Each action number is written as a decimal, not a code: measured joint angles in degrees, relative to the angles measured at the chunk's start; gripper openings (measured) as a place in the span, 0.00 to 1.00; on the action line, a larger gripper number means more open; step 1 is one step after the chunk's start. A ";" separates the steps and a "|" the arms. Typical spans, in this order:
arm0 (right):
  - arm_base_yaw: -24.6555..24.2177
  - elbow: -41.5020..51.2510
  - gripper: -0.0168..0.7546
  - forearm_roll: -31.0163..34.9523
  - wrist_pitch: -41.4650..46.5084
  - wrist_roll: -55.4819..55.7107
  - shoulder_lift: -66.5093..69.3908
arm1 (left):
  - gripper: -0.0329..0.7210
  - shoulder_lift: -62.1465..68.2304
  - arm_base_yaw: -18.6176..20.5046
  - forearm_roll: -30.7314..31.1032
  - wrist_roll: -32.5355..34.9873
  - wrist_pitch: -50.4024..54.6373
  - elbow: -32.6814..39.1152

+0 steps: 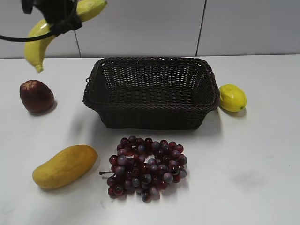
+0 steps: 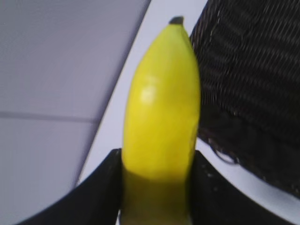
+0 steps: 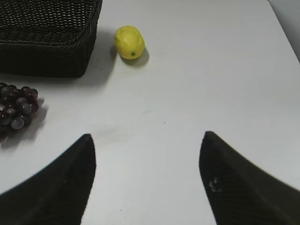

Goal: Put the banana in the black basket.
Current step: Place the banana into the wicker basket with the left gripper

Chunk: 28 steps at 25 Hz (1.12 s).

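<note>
My left gripper (image 1: 60,22) is shut on the yellow banana (image 1: 37,44) and holds it in the air at the upper left, well above the table and left of the black basket (image 1: 151,63). In the left wrist view the banana (image 2: 161,103) stands between the two black fingers (image 2: 157,161), with the basket's woven wall (image 2: 248,79) to its right. The basket is empty and sits at the table's middle back. My right gripper (image 3: 147,140) is open and empty over bare table; it is out of the exterior view.
A dark red apple (image 1: 36,95) lies left of the basket, a yellow-orange mango (image 1: 64,166) at the front left, a bunch of red grapes (image 1: 146,167) before the basket, and a lemon (image 1: 232,97) at its right. The lemon (image 3: 130,42) and grapes (image 3: 16,110) show in the right wrist view.
</note>
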 joint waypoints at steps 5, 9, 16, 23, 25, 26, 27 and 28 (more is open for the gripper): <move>0.00 0.00 0.70 0.00 0.00 0.00 0.00 | 0.58 4.25 -7.66 -0.83 7.18 -9.70 -4.48; 0.00 0.00 0.70 0.00 0.00 0.00 0.00 | 0.58 8.99 -12.12 -0.88 7.99 -20.28 -4.76; 0.00 0.00 0.70 0.00 0.00 0.00 0.00 | 0.58 18.96 -14.74 1.73 8.05 -24.27 -4.76; 0.00 0.00 0.70 0.00 0.00 0.00 0.00 | 0.58 25.03 -15.07 9.52 8.22 -22.00 -4.76; 0.00 0.00 0.70 0.00 0.00 0.00 0.00 | 0.58 25.17 -15.07 9.47 8.22 -22.01 -4.76; 0.00 0.00 0.70 0.00 0.00 0.00 0.00 | 0.58 25.17 -15.07 9.47 8.22 -22.01 -4.76; 0.00 0.00 0.70 0.00 0.00 0.00 0.00 | 0.58 25.17 -15.07 9.47 8.22 -22.07 -4.76; 0.00 0.00 0.70 0.00 0.00 0.00 0.00 | 0.58 25.12 -15.07 9.15 8.22 -22.00 -4.76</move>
